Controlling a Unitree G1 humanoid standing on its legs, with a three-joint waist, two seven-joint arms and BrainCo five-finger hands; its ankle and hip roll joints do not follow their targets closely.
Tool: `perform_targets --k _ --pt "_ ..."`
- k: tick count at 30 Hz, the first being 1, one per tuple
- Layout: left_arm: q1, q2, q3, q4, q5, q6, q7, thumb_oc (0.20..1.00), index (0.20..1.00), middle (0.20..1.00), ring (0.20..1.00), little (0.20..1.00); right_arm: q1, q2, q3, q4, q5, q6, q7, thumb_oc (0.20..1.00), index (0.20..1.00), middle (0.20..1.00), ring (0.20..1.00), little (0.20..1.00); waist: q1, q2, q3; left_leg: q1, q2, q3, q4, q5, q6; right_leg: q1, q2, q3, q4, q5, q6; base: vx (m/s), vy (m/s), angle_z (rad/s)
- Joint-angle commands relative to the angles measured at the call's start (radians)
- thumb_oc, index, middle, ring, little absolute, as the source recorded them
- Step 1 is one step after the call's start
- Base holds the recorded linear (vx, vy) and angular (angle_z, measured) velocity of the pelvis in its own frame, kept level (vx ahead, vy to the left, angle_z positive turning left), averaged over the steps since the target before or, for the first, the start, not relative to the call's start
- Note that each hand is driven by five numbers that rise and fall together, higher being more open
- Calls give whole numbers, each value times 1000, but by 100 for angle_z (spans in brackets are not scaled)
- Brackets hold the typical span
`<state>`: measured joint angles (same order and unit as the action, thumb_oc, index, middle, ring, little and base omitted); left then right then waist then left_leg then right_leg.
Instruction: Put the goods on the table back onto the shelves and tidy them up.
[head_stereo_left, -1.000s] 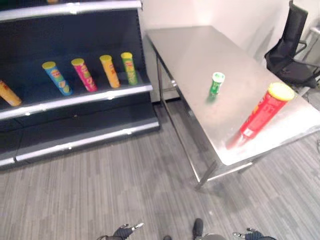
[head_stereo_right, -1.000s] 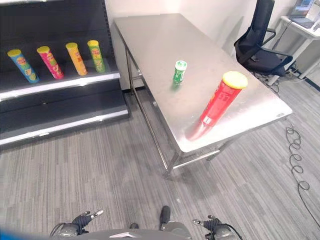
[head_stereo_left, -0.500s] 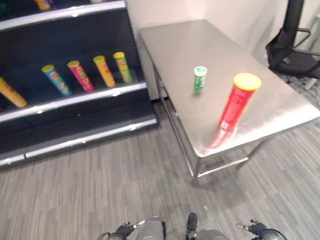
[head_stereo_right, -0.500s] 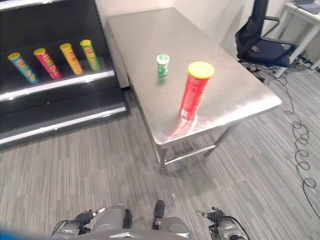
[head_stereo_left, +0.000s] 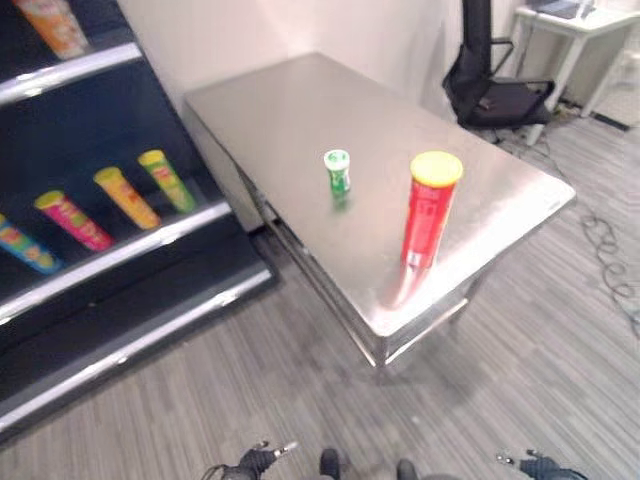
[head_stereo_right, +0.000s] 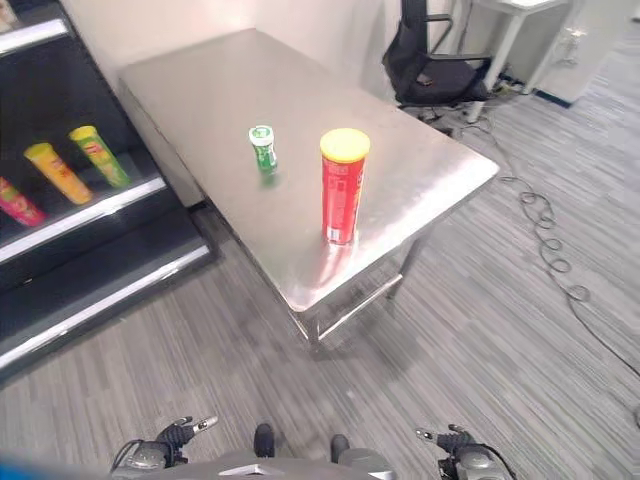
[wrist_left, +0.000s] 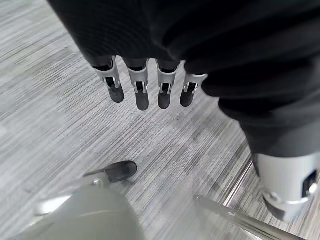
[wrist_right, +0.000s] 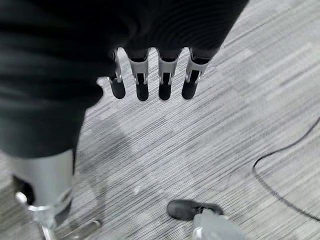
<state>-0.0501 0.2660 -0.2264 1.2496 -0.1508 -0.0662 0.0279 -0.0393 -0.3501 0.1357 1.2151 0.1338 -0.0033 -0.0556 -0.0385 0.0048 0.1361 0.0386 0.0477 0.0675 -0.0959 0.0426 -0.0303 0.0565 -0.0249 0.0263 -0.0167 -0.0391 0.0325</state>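
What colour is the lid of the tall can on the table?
Yellow, on a red can; clearest in the right eye view.

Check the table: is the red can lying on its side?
No. The red can stands upright on the table, yellow lid up.

Camera panned right; goods unmoved.

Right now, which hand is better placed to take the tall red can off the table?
Right, marginally. The tall red can with the yellow lid stands near the steel table's front edge, right of centre. Both the left hand and the right hand hang open over the floor, holding nothing.
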Motion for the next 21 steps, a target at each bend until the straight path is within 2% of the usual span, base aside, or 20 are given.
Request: perform_targets --k 1,4,6,8,9,10,11,13,16,18,19,21 --pt "3 43 21 14 13 -11 9 1000 1000 1000 1000 1000 -26 -22 22 -40 11 -19 -11 1000 1000 1000 1000 1000 14 -23 -8 -19 -22 -3 21 -60 -7 -20 -162 -73 77 -4 165 -9 174 -31" --pt "-2 56 27 8 19 -11 13 1000 1000 1000 1000 1000 -29 -37 10 -94 12 -26 -21 1000 1000 1000 1000 1000 7 -19 12 -14 -28 19 17 -65 7 -76 -165 -94 177 5 176 -48 162 -27" --pt "-5 65 30 13 29 -10 19 1000 1000 1000 1000 1000 -27 -45 -1 -123 15 -31 -29 1000 1000 1000 1000 1000 3 -20 22 2 -27 40 9 -73 8 -110 -187 -143 218 35 179 -37 73 -27" --pt "-8 75 42 20 28 -10 23 1000 1000 1000 1000 1000 -19 -66 -23 -137 16 -34 -41 1000 1000 1000 1000 1000 3 -33 22 10 -30 56 9 -80 3 -93 -216 -227 117 74 164 17 -49 -23" --pt "-6 75 59 18 20 -11 28 1000 1000 1000 1000 1000 -2 -102 -75 -160 22 -37 -63 1000 1000 1000 1000 1000 -1 -41 20 6 -26 51 21 -78 2 -89 -204 -204 75 80 168 23 -83 -26" --pt "-6 75 59 18 20 -11 28 1000 1000 1000 1000 1000 -1 -102 -76 -160 21 -36 -63 1000 1000 1000 1000 1000 0 -40 20 6 -26 51 21 -78 2 -89 -203 -203 74 81 168 89 -91 -15" --pt "9 72 75 16 32 -15 28 1000 1000 1000 1000 1000 28 -181 -151 -246 22 -42 -80 1000 1000 1000 1000 1000 -4 -49 3 13 -19 56 18 -82 -8 -63 -201 -214 34 81 169 78 -47 -8" --pt "13 69 79 14 35 -14 27 1000 1000 1000 1000 1000 43 -211 -180 -284 22 -44 -83 1000 1000 1000 1000 1000 -7 -51 -1 17 -16 55 16 -83 -11 -53 -198 -220 24 81 168 84 -62 5" --pt "47 31 110 8 44 -9 24 1000 1000 1000 1000 1000 139 -345 -344 -577 -16 -65 -94 1000 1000 1000 1000 1000 -24 -63 -19 31 5 48 9 -86 -29 -19 -182 -236 -13 70 166 87 -79 7" --pt "55 25 115 7 46 -7 22 1000 1000 1000 1000 1000 153 -375 -374 -650 -34 -67 -96 1000 1000 1000 1000 1000 -23 -63 -21 34 9 45 9 -88 -32 -11 -179 -241 -20 68 165 49 -58 6" --pt "65 12 121 -1 45 -8 19 1000 1000 1000 1000 1000 149 -432 -419 -776 -66 -89 -103 1000 1000 1000 1000 1000 -23 -64 -22 43 19 43 9 -93 -39 1 -171 -243 -25 57 162 36 -51 -3" --pt "73 7 117 -10 46 -8 15 1000 1000 1000 1000 1000 123 -486 -439 -861 -92 -109 -108 1000 1000 1000 1000 1000 -16 -65 -27 41 25 41 9 -89 -43 4 -166 -247 -31 55 160 22 -47 -3"
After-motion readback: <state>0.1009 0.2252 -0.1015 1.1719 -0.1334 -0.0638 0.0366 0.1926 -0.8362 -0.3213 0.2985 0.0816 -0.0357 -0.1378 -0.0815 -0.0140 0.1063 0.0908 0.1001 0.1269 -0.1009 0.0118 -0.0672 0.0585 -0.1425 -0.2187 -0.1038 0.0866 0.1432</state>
